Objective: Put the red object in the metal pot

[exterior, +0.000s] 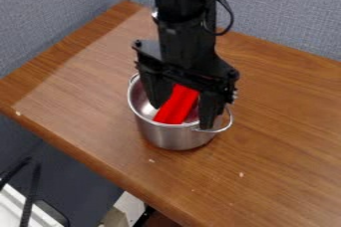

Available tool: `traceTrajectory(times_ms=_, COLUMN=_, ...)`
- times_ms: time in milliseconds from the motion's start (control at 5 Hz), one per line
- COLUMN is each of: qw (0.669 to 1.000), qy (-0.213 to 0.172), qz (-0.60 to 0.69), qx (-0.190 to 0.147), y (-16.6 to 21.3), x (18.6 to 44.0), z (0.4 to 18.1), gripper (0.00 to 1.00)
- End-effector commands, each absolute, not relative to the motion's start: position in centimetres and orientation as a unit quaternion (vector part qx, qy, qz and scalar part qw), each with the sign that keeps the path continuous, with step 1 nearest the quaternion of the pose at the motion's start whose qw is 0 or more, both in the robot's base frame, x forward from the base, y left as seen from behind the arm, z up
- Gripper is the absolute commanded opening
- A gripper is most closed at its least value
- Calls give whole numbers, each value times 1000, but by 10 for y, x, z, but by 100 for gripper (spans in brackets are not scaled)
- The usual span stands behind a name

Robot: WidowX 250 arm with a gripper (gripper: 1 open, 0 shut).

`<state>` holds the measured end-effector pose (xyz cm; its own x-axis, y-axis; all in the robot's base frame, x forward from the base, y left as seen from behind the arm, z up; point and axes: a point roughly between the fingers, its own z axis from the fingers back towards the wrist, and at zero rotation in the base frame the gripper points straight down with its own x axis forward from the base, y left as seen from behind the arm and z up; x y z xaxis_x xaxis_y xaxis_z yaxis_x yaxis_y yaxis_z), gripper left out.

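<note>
Gripper (185, 88) hangs pointing straight down over the metal pot (176, 131), jaws spread wide, one finger at the left of the pot mouth, the other at the right near the rim. Nothing is clamped between them. Red object (176, 104) sits inside the pot, tilted, lower end down toward the front-left of the pot floor, upper end leaning up toward the back-right wall. It lies between the two fingers; contact with either one can't be made out from this angle. Pot stands upright on the wooden worktop (67, 72), roughly mid-surface, its small loop handle (221, 123) sticking out on the right side. Grey-blue wall panel (54, 2) runs behind the worktop. Black arm body blocks the rear part of the pot rim.
</note>
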<state>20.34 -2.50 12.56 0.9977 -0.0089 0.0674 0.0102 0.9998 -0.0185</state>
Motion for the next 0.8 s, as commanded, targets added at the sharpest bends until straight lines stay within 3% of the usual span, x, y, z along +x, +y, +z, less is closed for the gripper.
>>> traceTrajectory(times_ms=0, qw=998, qy=-58, qz=-9, qx=-15, y=-19, x=210, z=148, gripper=100)
traceTrajectory(times_ms=200, qw=998, qy=-60, qz=-17, qx=-11, y=-15, x=212, z=152, gripper=100)
traceTrajectory(times_ms=400, qw=998, qy=-58, qz=-4, qx=-10, y=-13, x=224, z=163, gripper=0)
traceTrajectory(times_ms=600, qw=998, qy=-54, qz=10, qx=-6, y=-10, x=236, z=171, gripper=100)
